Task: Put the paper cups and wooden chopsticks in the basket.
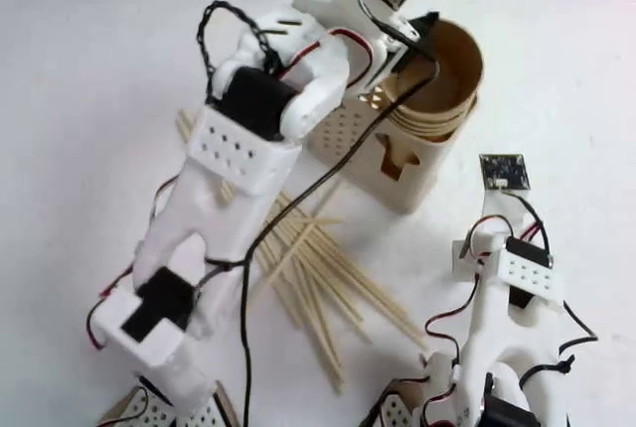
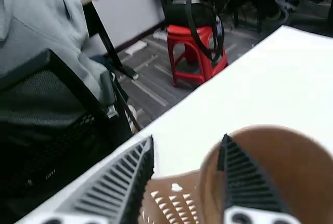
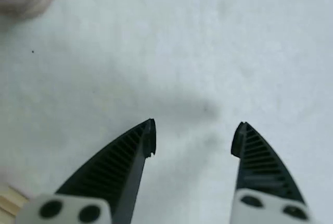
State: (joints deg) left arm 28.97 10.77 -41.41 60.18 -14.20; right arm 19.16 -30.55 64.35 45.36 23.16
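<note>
The left gripper (image 2: 188, 137), jaws wide, straddles the rim of the paper cups (image 1: 452, 65) stacked in the basket (image 1: 407, 174), far centre. Lifting away carelessly could snag and tip them. Wooden chopsticks (image 1: 318, 268) lie scattered nearer; the right gripper (image 3: 193, 130) hangs spread wide.

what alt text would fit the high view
The left gripper, open, is at the rim of stacked cups standing in a basket. Chopsticks lie scattered on the white table, partly under the left arm.
</note>
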